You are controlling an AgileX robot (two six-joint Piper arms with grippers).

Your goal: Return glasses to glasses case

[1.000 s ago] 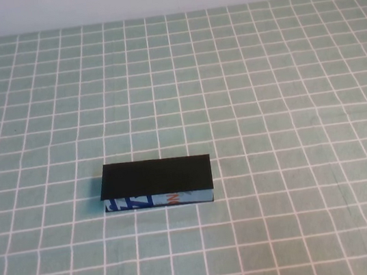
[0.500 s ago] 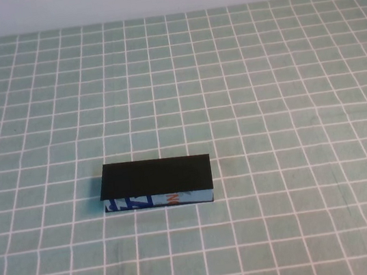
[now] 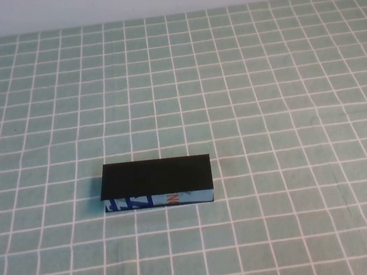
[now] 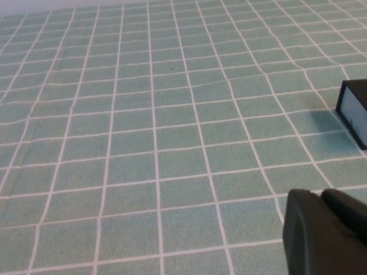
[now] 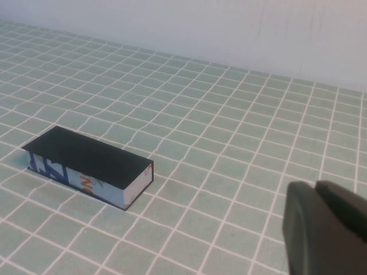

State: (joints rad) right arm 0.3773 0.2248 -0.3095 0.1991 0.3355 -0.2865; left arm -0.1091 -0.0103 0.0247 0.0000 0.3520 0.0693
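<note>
left claw (image 4: pixel 327 232) low over bare worktop (image 3: pixel 287 94), case well off, grip state can't tell | right claw (image 5: pixel 327 229) higher up, otherwise likewise | glasses case (image 3: pixel 158 183) lay mid-worktop, flat black lid down, light-blue front with dark-blue and orange print

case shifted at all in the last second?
No. The case, lid shut, sits on the same white grid lines of the tablecloth in the high view as before. Both tools are parked away from it.
</note>
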